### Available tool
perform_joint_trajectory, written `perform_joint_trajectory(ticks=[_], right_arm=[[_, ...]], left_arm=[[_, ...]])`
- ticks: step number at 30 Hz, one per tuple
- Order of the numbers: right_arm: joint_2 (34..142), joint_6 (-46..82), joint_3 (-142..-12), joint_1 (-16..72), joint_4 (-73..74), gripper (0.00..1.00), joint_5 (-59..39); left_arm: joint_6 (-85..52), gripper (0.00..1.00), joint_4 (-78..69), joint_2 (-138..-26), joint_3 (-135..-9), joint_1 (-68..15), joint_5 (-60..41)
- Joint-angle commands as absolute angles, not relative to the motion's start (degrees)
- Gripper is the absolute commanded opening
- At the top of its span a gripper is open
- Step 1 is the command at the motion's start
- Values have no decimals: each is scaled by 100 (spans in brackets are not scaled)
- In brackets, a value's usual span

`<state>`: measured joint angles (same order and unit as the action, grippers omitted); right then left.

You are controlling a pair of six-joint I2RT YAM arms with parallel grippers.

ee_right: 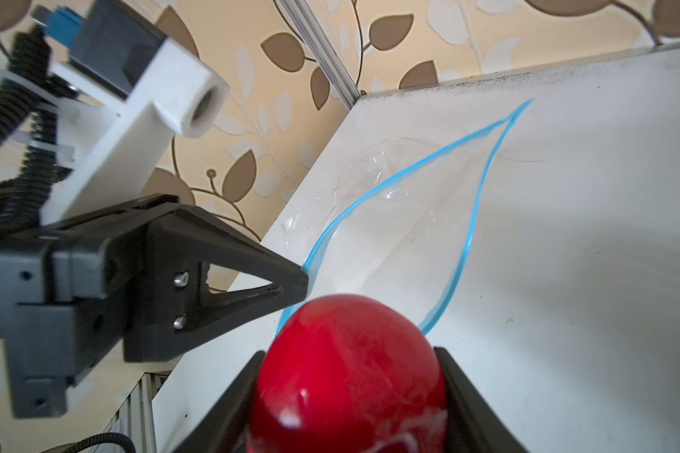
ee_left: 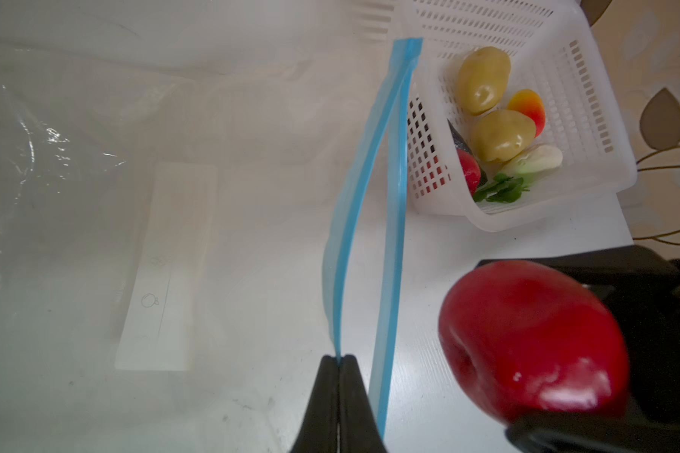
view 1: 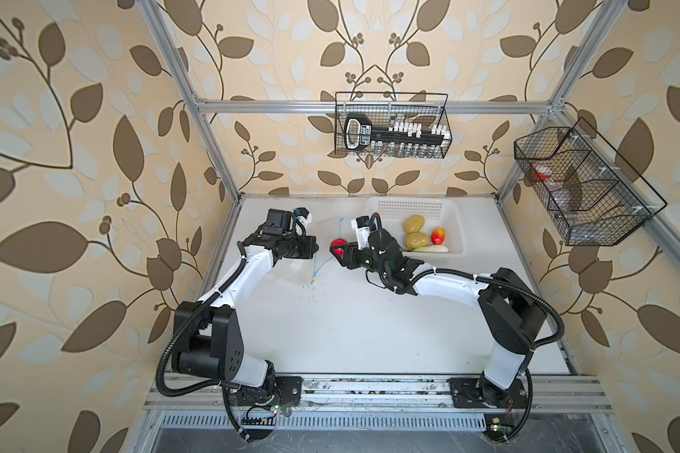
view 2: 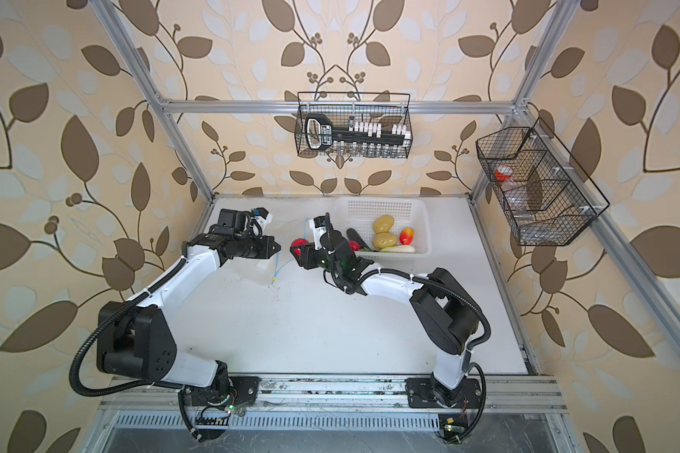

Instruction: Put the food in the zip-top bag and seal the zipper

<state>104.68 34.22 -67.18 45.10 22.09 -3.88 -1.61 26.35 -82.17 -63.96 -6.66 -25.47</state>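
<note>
**Tomato held at open bag mouth**

The left end effector (ee_left: 340, 359) has its fingers pressed together on one lip of the zipper (ee_left: 346, 235). It holds that blue strip up off the desk (view 1: 350, 325). The other lip lies flat, so in the right wrist view the mouth of the zip-top bag (ee_left: 75, 196) gapes as a leaf-shaped loop. The bag lies at the desk's rear, left of centre, w/ its white label patch (ee_left: 165, 270) showing through the clear film. A yellow tab (view 1: 313, 280) sits at the zipper's near end.

The right end effector (ee_right: 349, 353) is clamped on a red tomato (ee_right: 348, 392), one finger each side. It holds the tomato above the desk just outside the bag mouth, near the left end effector's tip but apart from it.

The other food pcs sit in a white perforated basket (view 1: 409, 206) at the desk's rear, right of centre, near the zipper's far end:
- a potato (ee_left: 483, 78) touching a second potato (ee_left: 502, 135)
- a red-yellow fruit (ee_left: 528, 108) beside them
- a white radish (ee_left: 534, 159) along the near wall
- a second tomato (ee_left: 468, 170)
- a dark eggplant (view 2: 354, 235), hidden behind the right arm in the top left view
</note>
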Motion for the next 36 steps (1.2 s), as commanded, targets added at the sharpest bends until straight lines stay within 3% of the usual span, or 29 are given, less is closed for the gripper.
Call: perform_joint_trajectory(ticks=[1,5,13,17,36], right_arm=[[10635,3465,-7049,4578,2143,31,-295],[10731,3307,-7301,4732,1775,31,248],[10969,3364,-7711,4746,1535,32,332],[11262,3393,-8143,4738,819,31,661],[11343,3350,-8251,4610,201,32,961]], left_arm=[[-122,0,2669,-7964,-6469,-615,-2834],[-132,0,2675,-7913,-6478,-615,-2924],[-183,0,2640,-7800,-6460,-615,-2978],[-448,0,2695,-7817,-6614,-616,-2475],[-354,0,3153,-7699,-7494,-642,-2347]])
